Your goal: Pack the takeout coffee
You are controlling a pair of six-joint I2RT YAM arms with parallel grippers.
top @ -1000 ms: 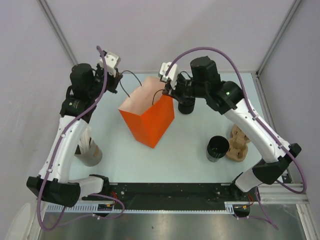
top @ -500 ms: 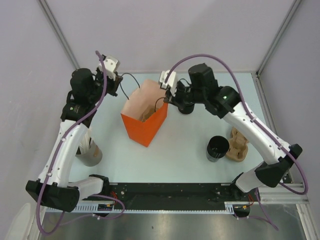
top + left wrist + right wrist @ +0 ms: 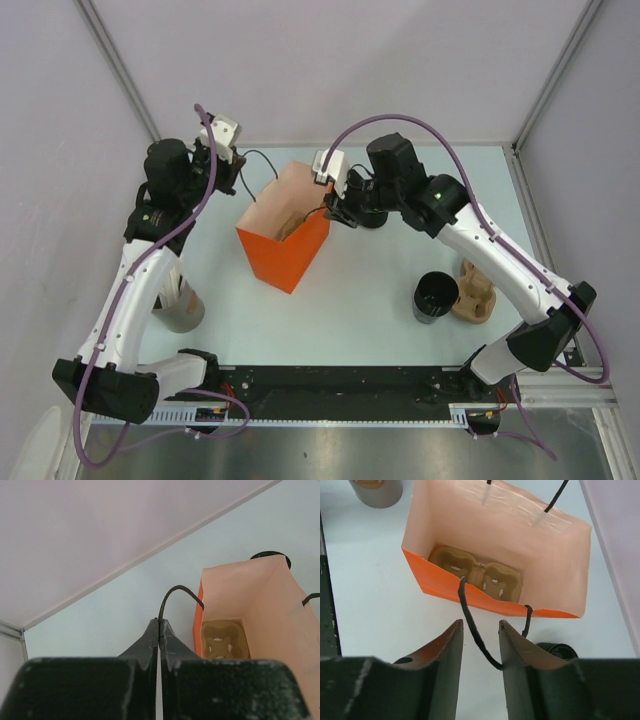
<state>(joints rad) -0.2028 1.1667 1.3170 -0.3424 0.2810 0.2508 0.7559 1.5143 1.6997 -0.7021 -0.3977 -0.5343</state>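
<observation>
Changed: right gripper (image 3: pixel 480 624) had its jaws pressed together a second ago and they now stand a little apart; the orange bag (image 3: pixel 283 255) has slid slightly leftward and its mouth has drawn narrower
Near left: grey cup of straws (image 3: pixel 180 305) stands on the table (image 3: pixel 350 325), close by the left arm's long link and well apart from the bag
Near right: wide black cup (image 3: pixel 435 297), upright and open-topped, just beside a brown pulp carrier (image 3: pixel 478 288) on its right
Middle: the bag stands upright with its mouth open upward; a second pulp carrier (image 3: pixel 477 575) lies flat on its floor
Right tool: partly open at the bag's right-hand rim; the right cord handle (image 3: pixel 472 622) loops through the gap between the two fingers and nothing is clamped; whether the cord brushes a finger I cannot tell
Coffee: the takeout coffee (image 3: pixel 556 649) stands on the table outside the bag, just beside its right wall and close under the right wrist; only part of its ridged black lid shows
Far left: left gripper (image 3: pixel 159 622) is fully closed, pinching the left cord handle (image 3: pixel 177 591) at its fingertips; the cord arcs from the tips over to the bag's rim
</observation>
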